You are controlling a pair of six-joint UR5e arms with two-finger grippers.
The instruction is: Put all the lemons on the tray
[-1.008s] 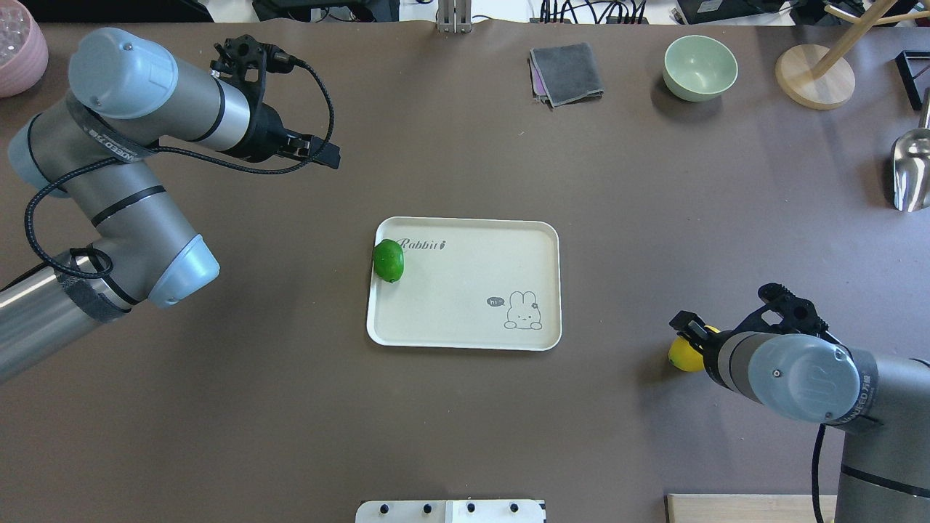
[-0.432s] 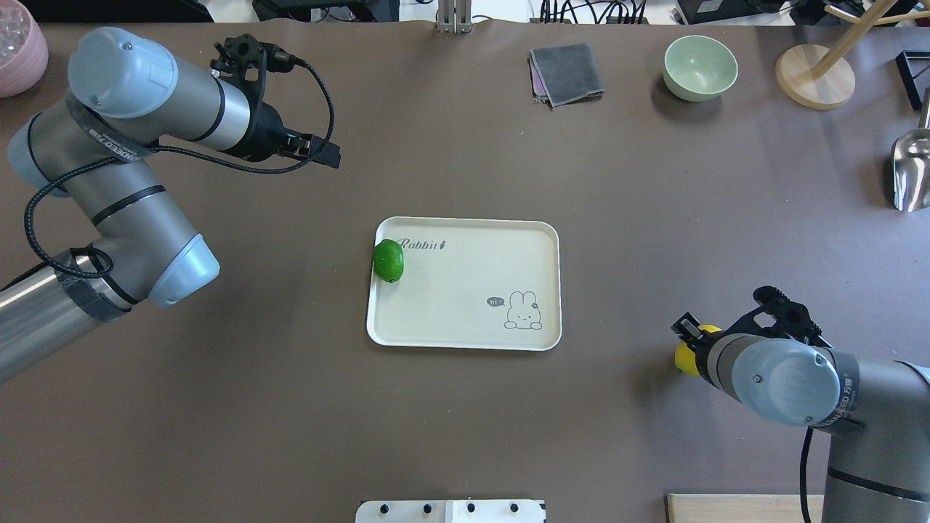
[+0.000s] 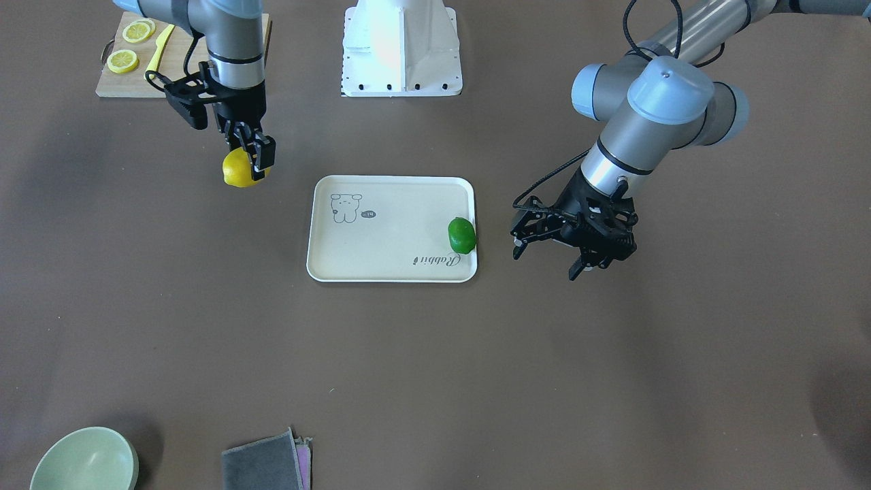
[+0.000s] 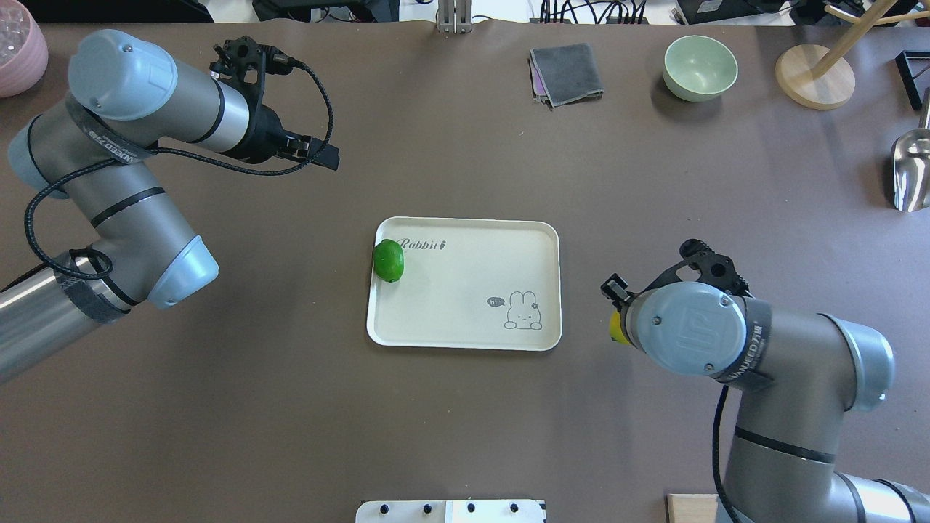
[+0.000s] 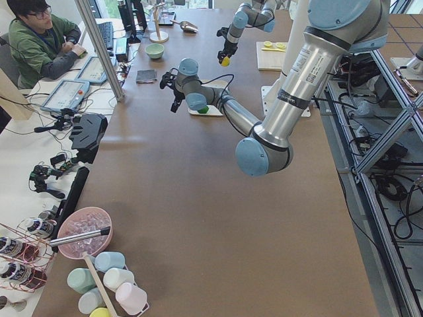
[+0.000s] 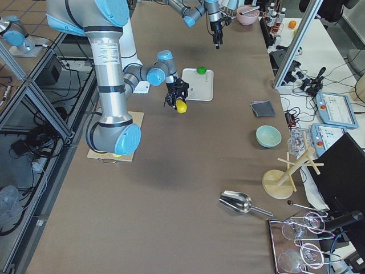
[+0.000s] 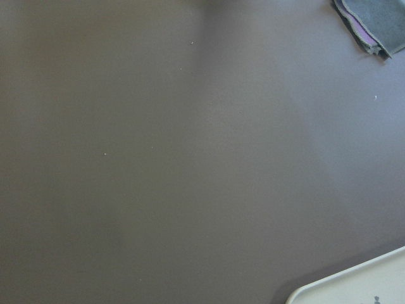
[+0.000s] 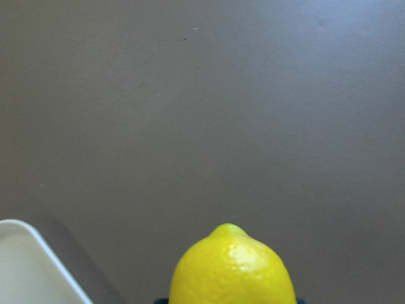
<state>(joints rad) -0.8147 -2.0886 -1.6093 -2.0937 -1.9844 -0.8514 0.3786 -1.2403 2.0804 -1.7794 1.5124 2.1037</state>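
Yellow lemon [image 3: 238, 170]: grasped by the right end effector [image 3: 254, 154], fingers clenched on its upper half. It sits right of the tray [image 4: 465, 290], near the right rim but apart from it. The side views suggest it is lifted off the counter [image 4: 465, 421]. From the right wrist camera we see the lemon's pointed tip in the lower centre and one tray corner at the lower left.

Green lemon [image 4: 388, 260]: lying in the tray against the left rim, just beside the "Rabbit" lettering.

Left end effector [image 3: 544, 264]: released, fingers spread, nothing between them. It hangs over bare counter left of the tray and somewhat farther back.

Surroundings: a cutting board [image 3: 129, 85] with lemon slices [image 3: 123, 60] at the near right of the counter. A pale green bowl [image 4: 700, 67] and a folded cloth [image 4: 567, 73] sit along the far edge.
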